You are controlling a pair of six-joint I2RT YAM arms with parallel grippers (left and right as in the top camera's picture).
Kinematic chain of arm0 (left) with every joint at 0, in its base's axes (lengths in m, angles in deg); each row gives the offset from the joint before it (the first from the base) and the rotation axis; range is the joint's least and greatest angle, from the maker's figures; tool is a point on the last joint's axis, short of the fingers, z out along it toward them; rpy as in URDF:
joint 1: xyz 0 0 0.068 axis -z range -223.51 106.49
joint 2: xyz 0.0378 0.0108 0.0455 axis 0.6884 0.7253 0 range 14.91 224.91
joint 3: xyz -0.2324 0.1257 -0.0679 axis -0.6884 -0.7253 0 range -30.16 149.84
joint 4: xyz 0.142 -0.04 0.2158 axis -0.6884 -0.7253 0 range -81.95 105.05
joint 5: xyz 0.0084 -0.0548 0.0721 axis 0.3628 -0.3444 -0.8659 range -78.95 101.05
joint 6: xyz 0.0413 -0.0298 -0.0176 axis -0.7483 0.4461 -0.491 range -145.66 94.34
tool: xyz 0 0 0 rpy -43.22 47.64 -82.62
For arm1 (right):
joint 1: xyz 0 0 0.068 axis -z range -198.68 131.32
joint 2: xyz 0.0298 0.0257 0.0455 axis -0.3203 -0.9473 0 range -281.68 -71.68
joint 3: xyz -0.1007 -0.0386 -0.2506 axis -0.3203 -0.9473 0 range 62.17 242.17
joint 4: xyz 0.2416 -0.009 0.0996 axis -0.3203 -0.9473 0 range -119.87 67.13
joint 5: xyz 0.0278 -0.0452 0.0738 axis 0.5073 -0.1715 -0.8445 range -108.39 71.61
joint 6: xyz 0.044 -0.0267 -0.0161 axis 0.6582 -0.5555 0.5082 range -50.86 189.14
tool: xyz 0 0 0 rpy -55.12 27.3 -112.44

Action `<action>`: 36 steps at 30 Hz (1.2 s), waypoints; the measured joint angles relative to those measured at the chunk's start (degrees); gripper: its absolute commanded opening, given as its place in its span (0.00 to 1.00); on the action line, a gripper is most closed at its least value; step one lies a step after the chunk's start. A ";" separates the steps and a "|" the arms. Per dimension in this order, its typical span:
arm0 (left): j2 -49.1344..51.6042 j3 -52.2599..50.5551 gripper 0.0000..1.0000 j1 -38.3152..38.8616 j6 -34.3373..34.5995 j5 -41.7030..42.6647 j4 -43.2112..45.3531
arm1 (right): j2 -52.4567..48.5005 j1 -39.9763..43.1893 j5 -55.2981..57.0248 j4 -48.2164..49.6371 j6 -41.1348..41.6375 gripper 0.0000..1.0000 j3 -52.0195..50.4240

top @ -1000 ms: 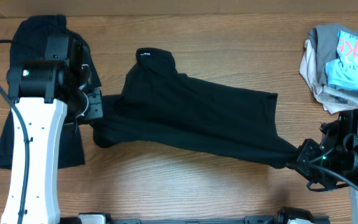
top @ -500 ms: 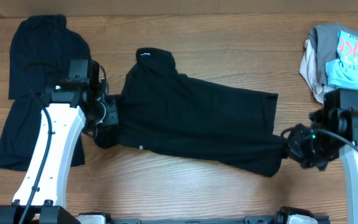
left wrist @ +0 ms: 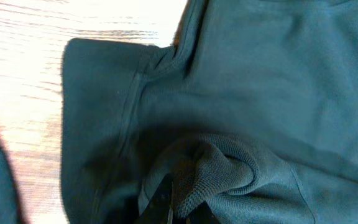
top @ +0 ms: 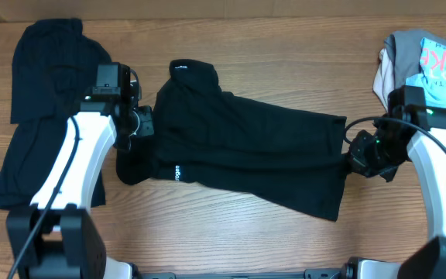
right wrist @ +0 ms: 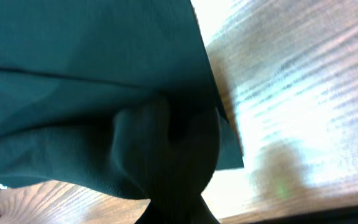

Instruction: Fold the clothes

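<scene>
Stretching between the two arms, the large, floppy black fabric garment lies across the middle of the brown wooden table. Its long axis runs left to right, with the right end slanting a little toward the near side. A line of small white lettering shows close to its near-left edge.

The left gripper sits at the garment's left end and the right gripper at its right end, so each arm already has its own end and neither is the nearer one. From either gripper, the body of the cloth lies inward toward the table's centre.

Both grippers are clenched on the cloth. In the left wrist view a bunched, ribbed fold of black fabric is pinched at the left gripper, with the rest of the garment spreading away flat beyond it. In the right wrist view a gathered fold is drawn into the right gripper, beside bare wood.

With both ends held, the coming move is probably for the two arms to let the cloth go.

A second black garment lies at the far left, partly under the left arm. A pale pile of printed clothes sits at the far right, apart from the work.
</scene>
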 measured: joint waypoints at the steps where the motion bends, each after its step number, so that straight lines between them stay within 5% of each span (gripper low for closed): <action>1: 1.14 0.00 0.04 0.00 0.02 -0.02 0.85 | -1.03 0.02 0.04 0.81 -0.07 0.04 0.00; 12: 7.26 -0.13 0.06 0.00 0.02 0.02 11.72 | -5.03 0.02 0.44 7.74 -0.26 0.04 -0.96; 16: 7.30 -0.20 0.17 0.00 0.15 0.20 13.92 | -5.20 0.02 0.44 9.84 -0.35 0.04 -3.26; 22: 7.30 -0.22 0.80 0.00 1.38 0.42 17.66 | -5.55 0.02 0.46 12.48 -0.37 0.04 -8.26; 23: 7.30 -0.20 0.84 0.00 1.64 0.44 17.79 | -5.57 0.02 0.46 12.46 -0.37 0.05 -8.57; 25: 7.30 -0.20 0.99 0.00 1.88 0.42 18.14 | -5.62 0.02 0.46 12.63 -0.37 0.23 -9.05; 31: 7.30 -0.02 1.00 0.00 1.18 0.76 16.98 | -5.62 0.02 -0.44 14.67 -2.75 0.44 -9.07; 36: 7.41 2.95 0.99 0.09 -4.59 3.91 10.78 | -5.64 0.02 -0.87 13.18 -3.80 0.48 -7.39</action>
